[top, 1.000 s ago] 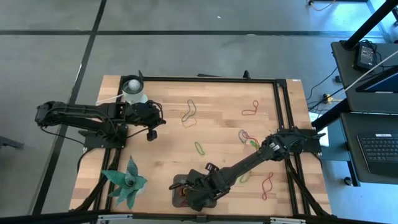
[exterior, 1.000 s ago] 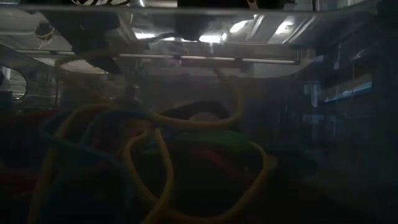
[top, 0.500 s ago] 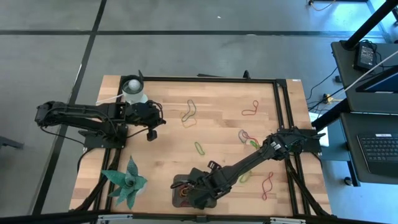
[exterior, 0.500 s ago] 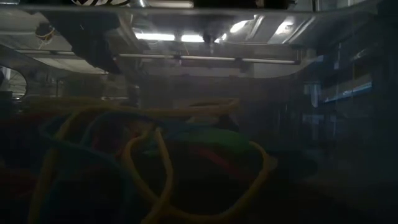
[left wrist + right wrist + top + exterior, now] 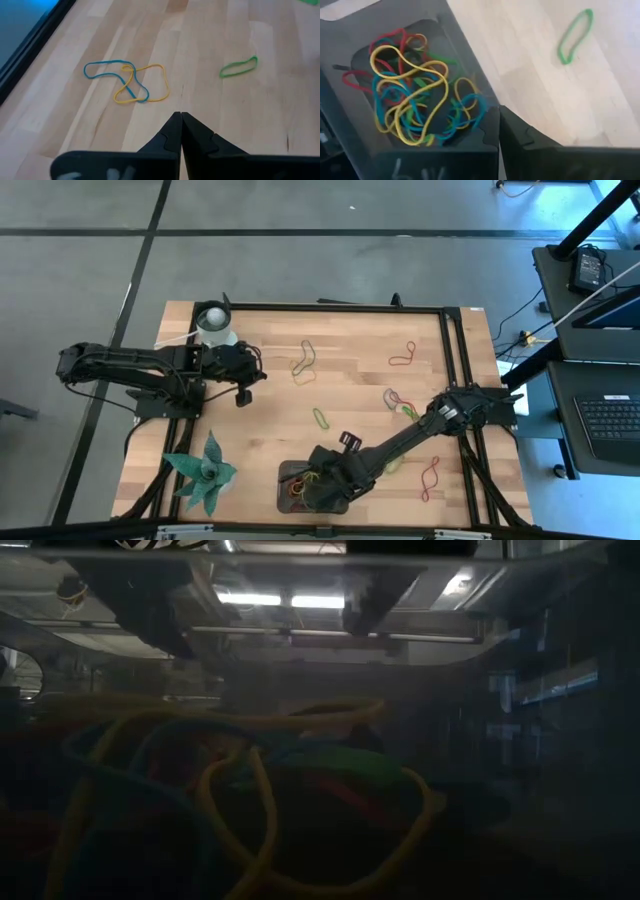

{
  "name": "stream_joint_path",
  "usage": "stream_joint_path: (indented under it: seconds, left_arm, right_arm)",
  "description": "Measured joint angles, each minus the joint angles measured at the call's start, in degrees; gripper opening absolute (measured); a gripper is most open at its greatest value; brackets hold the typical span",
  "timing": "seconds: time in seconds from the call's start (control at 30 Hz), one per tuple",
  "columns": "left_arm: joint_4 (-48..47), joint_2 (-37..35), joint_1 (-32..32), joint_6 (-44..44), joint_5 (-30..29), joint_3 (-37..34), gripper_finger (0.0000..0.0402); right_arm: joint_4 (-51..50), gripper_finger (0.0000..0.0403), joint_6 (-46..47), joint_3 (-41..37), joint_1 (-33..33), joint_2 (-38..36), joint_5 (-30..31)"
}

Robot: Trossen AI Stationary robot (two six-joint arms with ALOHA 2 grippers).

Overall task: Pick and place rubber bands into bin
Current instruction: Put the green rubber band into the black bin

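Since a second ago the right arm has drawn back slightly, baring more of the bin (image 5: 300,485) at the table's (image 5: 350,390) near edge. It reaches low across the table, its right gripper (image 5: 330,482) pressed together, empty, over the bin's rim. Rubber bands (image 5: 415,100) lie heaped inside. Left gripper (image 5: 243,396) waits closed near the lamp.

A smooth grey concrete floor (image 5: 320,270) crossed by dark tape lines (image 5: 300,232) surrounds the pale wooden butcher-block table (image 5: 360,395). At three o'clock stands a black desk (image 5: 590,300) carrying a black laptop keyboard (image 5: 610,420).
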Motion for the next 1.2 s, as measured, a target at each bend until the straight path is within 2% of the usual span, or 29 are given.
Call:
stream_joint_path:
  seconds: [0.13,0.4,0.53,0.77,0.9,1.2]
  left_arm:
    - [0.07,0.00,0.00,1.61,0.02,0.00,0.0002]
    - [0.24,0.00,0.01,1.62,-0.12,0.00,0.0002]
    - [0.46,0.00,0.02,1.61,-0.13,0.00,0.0002]
    - [0.78,0.00,-0.01,0.36,-0.14,0.00,0.0002]
    - [4.05,0.00,-0.04,-0.28,-0.28,0.00,0.0002]
    - [9.04,0.28,-0.04,-3.32,-3.19,0.34,0.0002]
  right_arm:
    - [4.34,0.0002,0.25,-10.67,-0.02,-7.31,1.05]
    - [29.32,0.0002,1.32,-45.06,-0.13,-27.08,0.82]
    - [36.38,0.0001,1.30,-58.83,-0.33,-37.29,0.80]
    - [37.44,0.0001,1.02,-77.56,-0.47,-56.90,0.88]
    - [37.33,0.0001,1.44,-87.00,-0.50,-68.56,0.86]
    - [37.25,0.0000,3.16,-101.13,-0.54,-90.38,0.72]
